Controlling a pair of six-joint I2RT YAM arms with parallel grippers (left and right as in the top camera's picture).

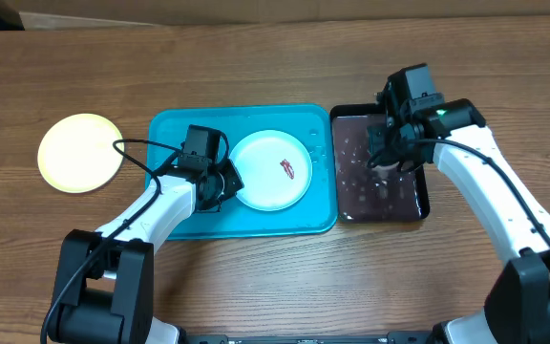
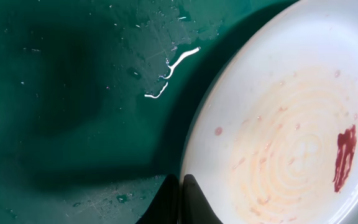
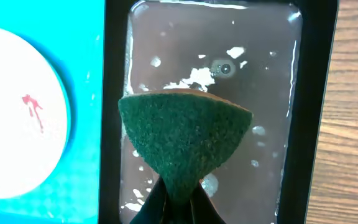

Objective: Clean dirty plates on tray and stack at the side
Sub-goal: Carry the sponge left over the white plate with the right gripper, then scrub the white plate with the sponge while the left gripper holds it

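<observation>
1. Plates, two in view. One white plate (image 1: 270,170) lies flat inside the blue tray (image 1: 175,134), right of the tray's centre. One pale yellow plate (image 1: 79,153) lies on the wooden table (image 1: 256,277), well apart from the tray on its left.
2. Smears, one clearly seen. A red-brown streak (image 1: 289,169) sits on the right half of the white plate. The left wrist view also shows faint orange rings and specks around it. No mark can be made out on the yellow plate.
3. Trays, two. The blue tray is in the middle. A narrower black tray (image 1: 380,205) stands just beside its right edge and holds shallow water with pale flecks.
4. Sponge, one. A dark green scouring sponge (image 3: 185,137) hangs over the black tray's water.
5. Left gripper (image 1: 225,182): the jaws are clenched and the tips meet at the white plate's left rim. Whether the rim is pinched between them cannot be told.
6. Right gripper (image 3: 176,205): the jaws are grasping the lower corner of the sponge above the black tray.
7. Water droplets (image 2: 166,68) dot the blue tray's floor beside the white plate.
</observation>
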